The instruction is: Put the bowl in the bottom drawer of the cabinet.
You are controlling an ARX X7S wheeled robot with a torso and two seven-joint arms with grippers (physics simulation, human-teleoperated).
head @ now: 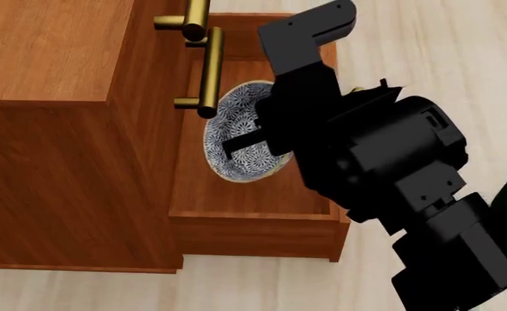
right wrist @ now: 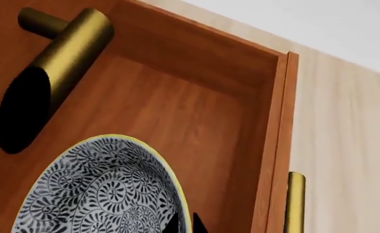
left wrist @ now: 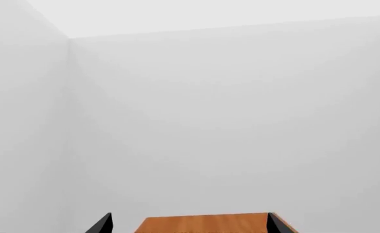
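While right claw [head: 236,144] pinches patterned ceramic bowl [head: 240,116], wood-grain bottom drawer [head: 253,223] gapes; left claw spread.

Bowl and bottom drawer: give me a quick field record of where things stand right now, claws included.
bowl: tilted on edge inside the open drawer, not flat
bottom drawer: pulled out, floor bare around the bowl
cabinet: left of the drawer in the head view, upper brass handles overhang the bowl
right claw: at the bowl, finger across its inside, appears shut on the rim
left claw: open, empty, facing a blank wall
task status: bowl in drawer, not released
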